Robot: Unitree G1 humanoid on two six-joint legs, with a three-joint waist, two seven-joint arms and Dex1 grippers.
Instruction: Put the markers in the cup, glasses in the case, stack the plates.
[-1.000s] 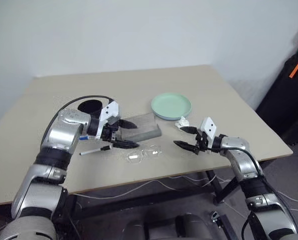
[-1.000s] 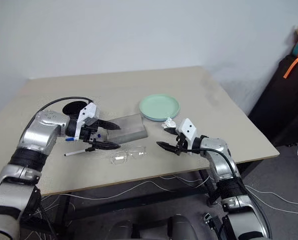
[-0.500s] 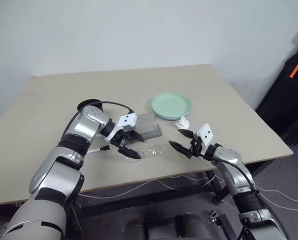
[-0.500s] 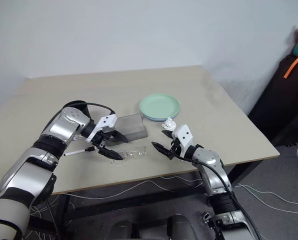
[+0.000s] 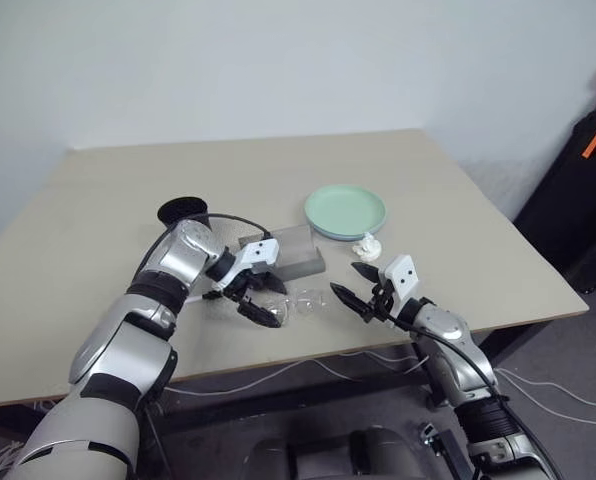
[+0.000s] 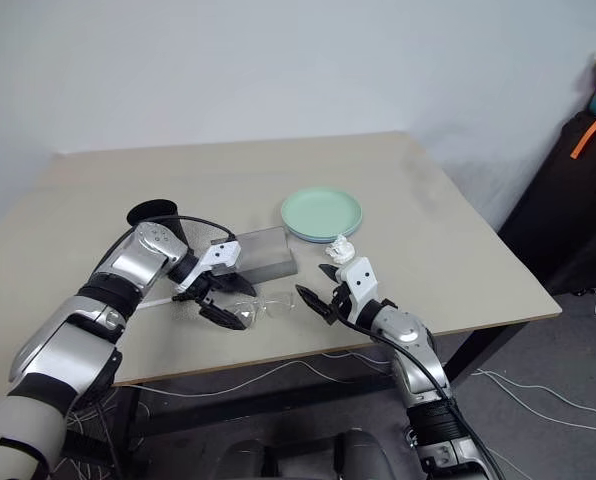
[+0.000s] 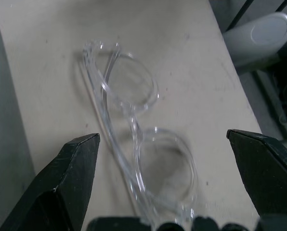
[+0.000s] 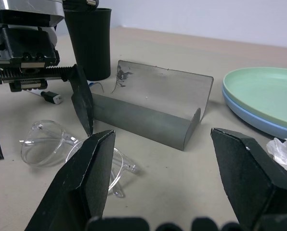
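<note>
Glasses (image 7: 134, 139) lie near table (image 5: 98, 200) front edge, between spread left jaws.

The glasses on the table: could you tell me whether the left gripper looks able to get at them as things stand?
Probably yes. The left gripper hangs open right over the glasses, a finger on each side, with nothing between. The case lies just beyond and the right gripper stands off to the side, apart.

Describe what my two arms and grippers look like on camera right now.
Both arms have glossy silver shells with black joint sections. The left gripper and right gripper each carry two black, tapering, pointed fingers on a white block with small dark dots. A thin black cable loops along each forearm.
</note>
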